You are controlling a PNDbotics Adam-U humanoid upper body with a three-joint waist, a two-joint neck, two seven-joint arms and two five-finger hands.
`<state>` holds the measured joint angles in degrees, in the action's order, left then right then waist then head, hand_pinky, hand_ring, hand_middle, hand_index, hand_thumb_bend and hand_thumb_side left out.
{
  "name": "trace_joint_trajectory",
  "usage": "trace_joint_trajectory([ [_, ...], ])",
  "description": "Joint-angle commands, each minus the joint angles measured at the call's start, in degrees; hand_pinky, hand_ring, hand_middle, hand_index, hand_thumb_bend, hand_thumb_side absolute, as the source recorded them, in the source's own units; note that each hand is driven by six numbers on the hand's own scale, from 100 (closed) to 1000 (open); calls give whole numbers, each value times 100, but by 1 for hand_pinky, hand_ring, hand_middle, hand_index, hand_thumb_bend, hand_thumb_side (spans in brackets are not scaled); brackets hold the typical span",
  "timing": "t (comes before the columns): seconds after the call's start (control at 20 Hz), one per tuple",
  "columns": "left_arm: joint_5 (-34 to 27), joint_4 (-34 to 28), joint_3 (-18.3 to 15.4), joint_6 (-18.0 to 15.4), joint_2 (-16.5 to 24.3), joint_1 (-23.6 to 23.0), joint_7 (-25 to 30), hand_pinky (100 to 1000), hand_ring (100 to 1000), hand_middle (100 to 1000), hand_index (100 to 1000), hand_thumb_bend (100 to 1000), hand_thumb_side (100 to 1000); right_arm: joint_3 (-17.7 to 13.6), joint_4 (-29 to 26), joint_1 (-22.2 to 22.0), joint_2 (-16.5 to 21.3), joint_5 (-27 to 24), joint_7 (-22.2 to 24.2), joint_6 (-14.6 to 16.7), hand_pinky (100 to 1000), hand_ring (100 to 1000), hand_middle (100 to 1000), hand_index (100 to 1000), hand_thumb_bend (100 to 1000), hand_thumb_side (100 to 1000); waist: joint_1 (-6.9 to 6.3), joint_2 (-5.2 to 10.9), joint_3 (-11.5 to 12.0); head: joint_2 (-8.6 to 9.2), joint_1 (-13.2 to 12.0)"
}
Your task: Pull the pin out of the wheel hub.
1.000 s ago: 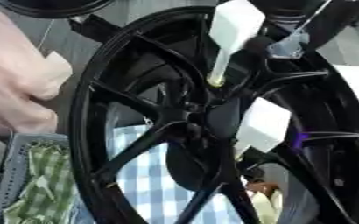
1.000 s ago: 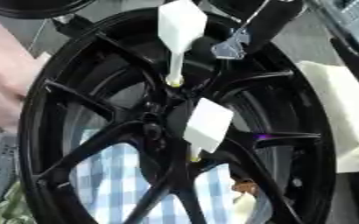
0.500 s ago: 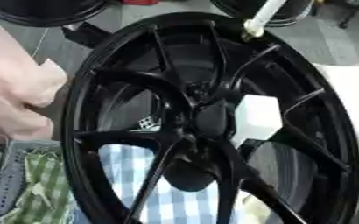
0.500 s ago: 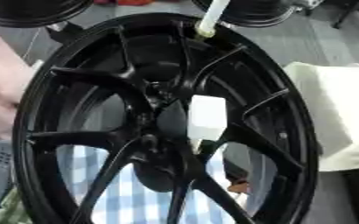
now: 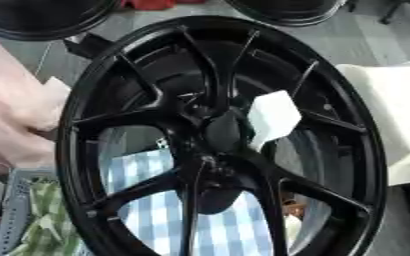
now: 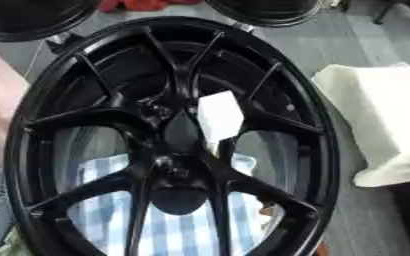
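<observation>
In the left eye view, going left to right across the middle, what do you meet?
A pink cloth beyond the rim → black wheel → hub → white pin → cream cloth.

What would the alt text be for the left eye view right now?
A black spoked wheel lies flat and fills the view, with a white pin seated at its hub. A pink cloth lies beyond the rim at left; blue checked cloth shows through the spokes.
</observation>
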<state>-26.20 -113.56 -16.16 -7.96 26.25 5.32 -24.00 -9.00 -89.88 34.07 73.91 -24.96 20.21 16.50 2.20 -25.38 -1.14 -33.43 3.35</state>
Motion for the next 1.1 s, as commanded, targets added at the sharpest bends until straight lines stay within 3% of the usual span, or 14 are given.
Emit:
trace_joint_trajectory([
  [0.05, 12, -103, -88, -10, 124, -49, -42, 764, 899, 659, 758, 153, 818, -489, 288, -320, 436, 82, -413, 122, 794, 656, 237, 363, 100, 100, -36, 236, -88, -75, -112],
  [0.5, 49, -103, -125, -20, 123, -172, -90, 765, 900, 659, 759, 149, 813, -1264, 1111, -1746, 231, 703, -1482, 341, 790, 657, 271, 397, 100, 100, -212, 408, -436, -263, -479],
  [0.85, 49, -103, -123, -31, 101, -203, -85, 765, 901, 660, 759, 147, 810, -1569, 1517, -2712, -252, 1684, -2339, 123, 785, 662, 278, 403, 100, 100, -358, 483, -555, -355, -618],
  [1.1, 42, -103, -121, -28, 78, -222, -89, 766, 902, 660, 759, 146, 810, -1771, 1455, -3314, -822, 2099, -2829, 31, 787, 662, 277, 404, 100, 100, -421, 507, -609, -372, -662],
])
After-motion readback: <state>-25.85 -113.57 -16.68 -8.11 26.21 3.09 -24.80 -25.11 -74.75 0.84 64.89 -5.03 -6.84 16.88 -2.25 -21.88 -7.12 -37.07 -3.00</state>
